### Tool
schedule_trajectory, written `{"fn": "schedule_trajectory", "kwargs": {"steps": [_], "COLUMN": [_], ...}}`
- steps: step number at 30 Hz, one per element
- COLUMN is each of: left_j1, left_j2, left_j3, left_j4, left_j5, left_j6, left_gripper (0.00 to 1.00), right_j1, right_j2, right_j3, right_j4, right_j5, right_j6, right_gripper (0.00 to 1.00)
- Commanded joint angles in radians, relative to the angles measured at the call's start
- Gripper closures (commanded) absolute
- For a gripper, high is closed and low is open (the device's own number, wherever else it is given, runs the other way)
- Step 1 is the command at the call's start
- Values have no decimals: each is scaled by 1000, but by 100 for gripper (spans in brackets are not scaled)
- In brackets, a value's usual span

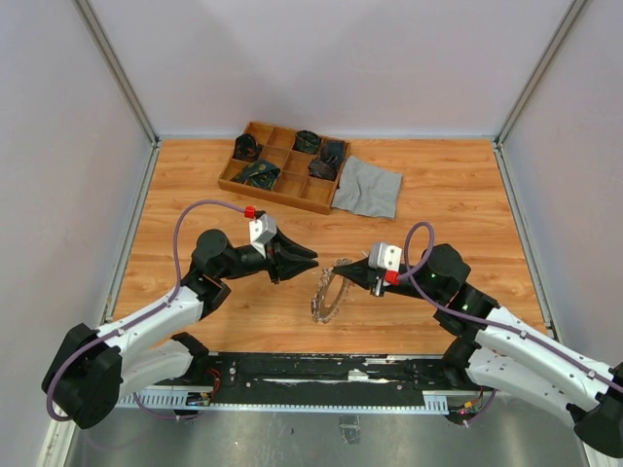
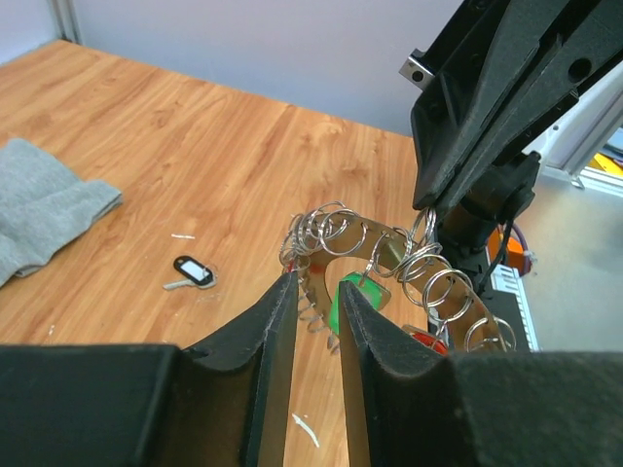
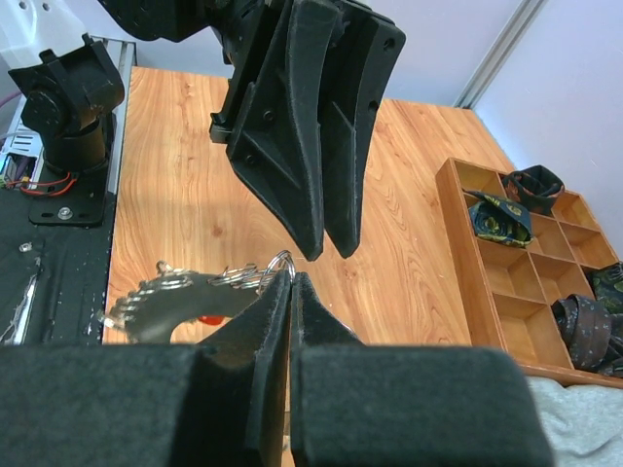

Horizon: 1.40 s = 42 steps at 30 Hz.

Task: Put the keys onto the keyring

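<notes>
Two claws face each other over the middle of the desk (image 1: 443,219), tips close but not touching. Your right claw (image 3: 292,280) is pressed together on one of the small wire loops at the top edge of the keyring (image 3: 173,304), and it holds the ring upright on its edge, just off the near side of the desk's centre. The keyring is thick with silver loops all round its rim. Beyond it, on the desk, you can see a green tag (image 2: 355,292) and a red tag (image 2: 428,341).

Your left claw (image 2: 316,284) stands slightly apart, with a narrow gap between its fingers (image 2: 275,336) and bare wood, some of the keyring's loops and the edge of the green tag showing through it. Its tips sit just beside the loops on the keyring's upper edge. You cannot tell from these views whether they touch the metal.

A loose key (image 2: 190,272) lies flat on the desk, well apart from both claws. It carries a dark tag with a white window.

At the far side of the desk you have a wooden tray (image 1: 294,183) with dark rolled items in several compartments. A grey cloth (image 1: 368,187) lies crumpled against its right end.
</notes>
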Motion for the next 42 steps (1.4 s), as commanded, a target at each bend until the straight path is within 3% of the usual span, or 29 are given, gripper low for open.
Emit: {"fn": "schedule_trajectory", "kwargs": {"steps": [1, 42], "left_j1": [-17, -65], "left_j2": [18, -20], "left_j3": [21, 21], "left_j4": [56, 60], "left_j5": [27, 4], "left_j6": [9, 25], "left_gripper": [71, 46], "right_j1": [-11, -10], "right_j2": [1, 42], "right_j3": [36, 39], "right_j4": [70, 86], "right_j5": [10, 27], "right_j6": [-11, 0], "right_gripper": [100, 100]}}
